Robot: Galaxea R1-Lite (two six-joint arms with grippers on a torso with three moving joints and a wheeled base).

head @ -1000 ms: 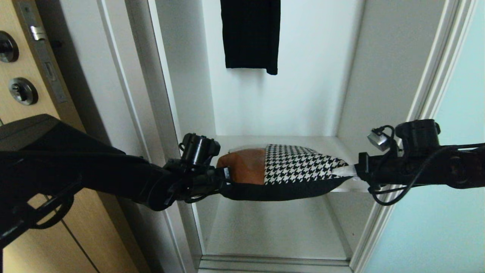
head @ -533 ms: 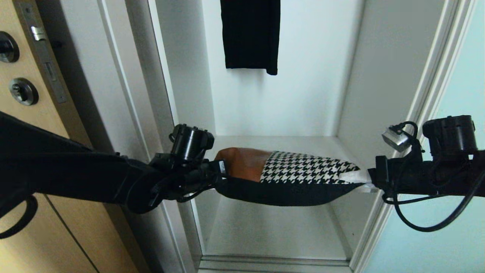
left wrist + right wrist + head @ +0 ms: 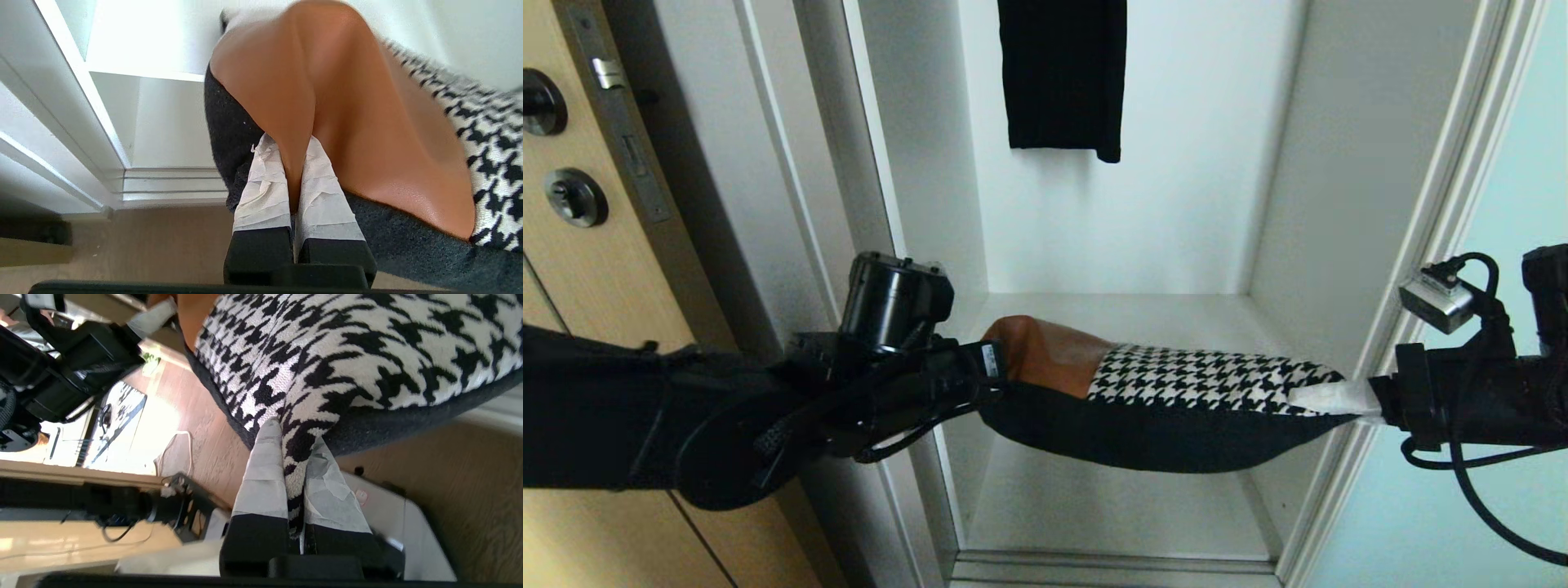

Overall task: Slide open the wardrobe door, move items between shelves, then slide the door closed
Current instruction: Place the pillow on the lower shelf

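Note:
The cushion (image 3: 1176, 384), tan leather at one end and houndstooth at the other with a black back, hangs stretched level between my two grippers in front of the open wardrobe. My left gripper (image 3: 996, 363) is shut on its leather corner (image 3: 347, 122), the taped fingers (image 3: 261, 183) pinching a fold. At the opposite end my right gripper (image 3: 1327, 398) is shut on the houndstooth corner (image 3: 347, 347). Behind the cushion is the upper shelf (image 3: 1111, 306), and below it the lower shelf (image 3: 1111, 498). The sliding wardrobe door (image 3: 1503, 163) stands slid to the right.
A long black ribbed garment (image 3: 1062, 73) hangs at the back of the compartment. The white frame post (image 3: 849, 163) is close behind my left wrist. A wood door with black handles (image 3: 572, 196) stands at far left. Wood floor (image 3: 143, 245) lies below.
Both grippers have drawn back out of the compartment, higher and wider apart. The cushion has come off the upper shelf's front edge and now hangs stretched in front of it.

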